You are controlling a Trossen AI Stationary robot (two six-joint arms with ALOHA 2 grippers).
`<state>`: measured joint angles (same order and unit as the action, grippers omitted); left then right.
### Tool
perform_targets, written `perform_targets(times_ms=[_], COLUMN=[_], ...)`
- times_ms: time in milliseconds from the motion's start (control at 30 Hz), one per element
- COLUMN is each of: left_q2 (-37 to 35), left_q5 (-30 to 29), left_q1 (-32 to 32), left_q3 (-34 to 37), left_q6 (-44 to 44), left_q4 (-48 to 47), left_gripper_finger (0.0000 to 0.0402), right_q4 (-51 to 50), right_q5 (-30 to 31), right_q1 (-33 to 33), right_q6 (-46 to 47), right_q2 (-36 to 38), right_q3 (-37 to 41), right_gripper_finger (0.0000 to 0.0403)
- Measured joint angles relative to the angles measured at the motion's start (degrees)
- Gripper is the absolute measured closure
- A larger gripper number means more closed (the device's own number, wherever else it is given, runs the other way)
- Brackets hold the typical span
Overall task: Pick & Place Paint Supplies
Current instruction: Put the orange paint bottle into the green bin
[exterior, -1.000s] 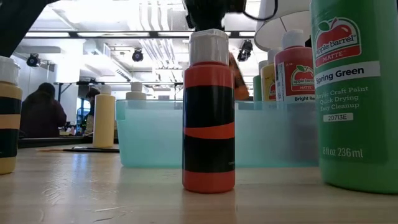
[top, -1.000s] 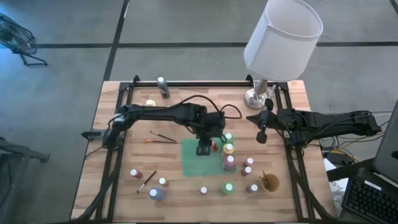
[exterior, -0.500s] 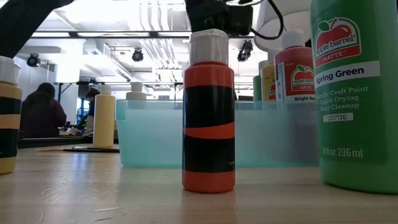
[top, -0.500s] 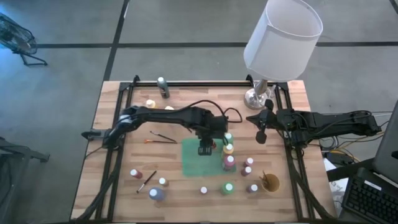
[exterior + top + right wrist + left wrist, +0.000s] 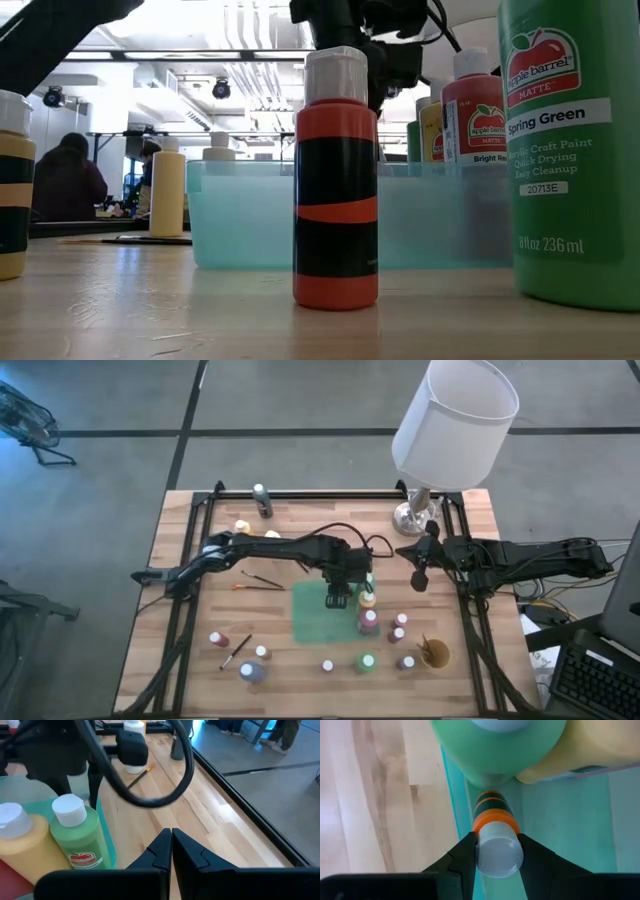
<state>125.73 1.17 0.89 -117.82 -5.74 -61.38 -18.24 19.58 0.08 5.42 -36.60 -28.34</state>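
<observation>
Left gripper: your fingers clamp the pale cap of a small orange-and-black bottle, held above the green tray at its right side.
Bottle position: just beside the green bottle and yellow bottle standing along the tray's right edge.
Right gripper: your jaws sit closed and empty, parked near the lamp base, far right.
Loose supplies: more bottles wait along the near edge; brushes lie left of the tray.
</observation>
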Motion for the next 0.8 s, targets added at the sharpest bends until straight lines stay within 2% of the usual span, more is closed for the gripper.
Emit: perform_targets(times_ms=[467, 800], left_q2=[-0.02, -0.31], left_q5=[0.22, 0.28], left_q1=[0.17, 0.44], left_q3=[0.13, 3.74], left_q6=[0.39, 0.2], left_q4=[1.5, 4.74], left_gripper_finger=[0.028, 0.028], right_q4=[-0.13, -0.2], right_q5=[0.01, 0.01], right_q1=[0.0, 0.0], right_q6=[-0.03, -0.34], right_q2=[0.0, 0.07], right_q3=[0.51, 0.51], right_gripper_finger=[0.0394, 0.0394])
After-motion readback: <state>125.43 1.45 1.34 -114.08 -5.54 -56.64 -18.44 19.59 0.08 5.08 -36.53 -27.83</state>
